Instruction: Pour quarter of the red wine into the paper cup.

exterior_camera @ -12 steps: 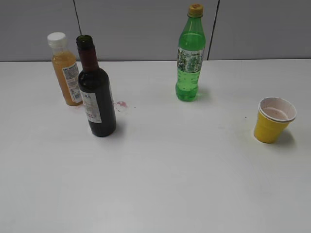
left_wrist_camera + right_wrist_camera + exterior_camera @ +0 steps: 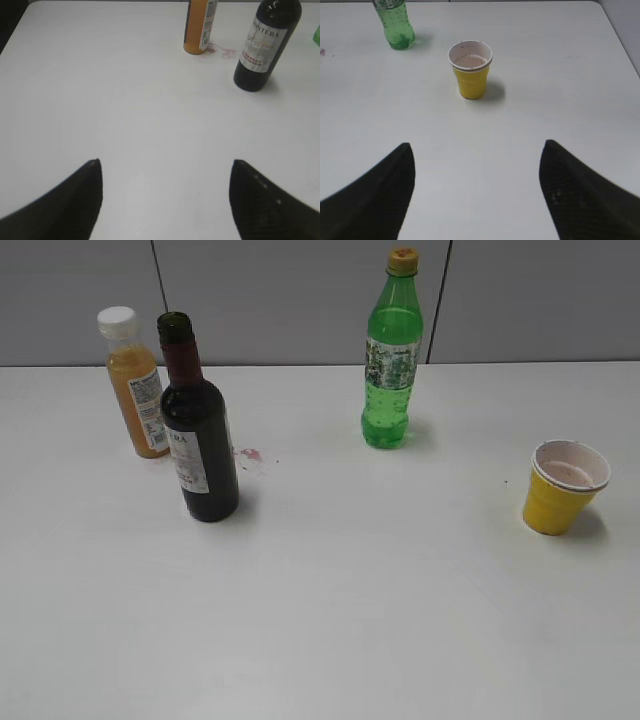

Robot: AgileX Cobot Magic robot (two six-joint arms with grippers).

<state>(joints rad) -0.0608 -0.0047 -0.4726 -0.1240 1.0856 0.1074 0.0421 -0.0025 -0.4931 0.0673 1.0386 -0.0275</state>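
The red wine bottle (image 2: 199, 430), dark glass with a long open neck and a white label, stands upright at the left of the white table; it also shows in the left wrist view (image 2: 264, 46) at the upper right. The yellow paper cup (image 2: 562, 488) with a pink-stained inside stands upright at the right; it also shows in the right wrist view (image 2: 470, 70). My left gripper (image 2: 165, 167) is open and empty, well short of the wine bottle. My right gripper (image 2: 477, 150) is open and empty, short of the cup. Neither arm shows in the exterior view.
An orange juice bottle (image 2: 135, 385) with a white cap stands just behind-left of the wine. A green soda bottle (image 2: 391, 355) with a yellow cap stands at the back centre. A small pink stain (image 2: 250, 454) lies beside the wine bottle.
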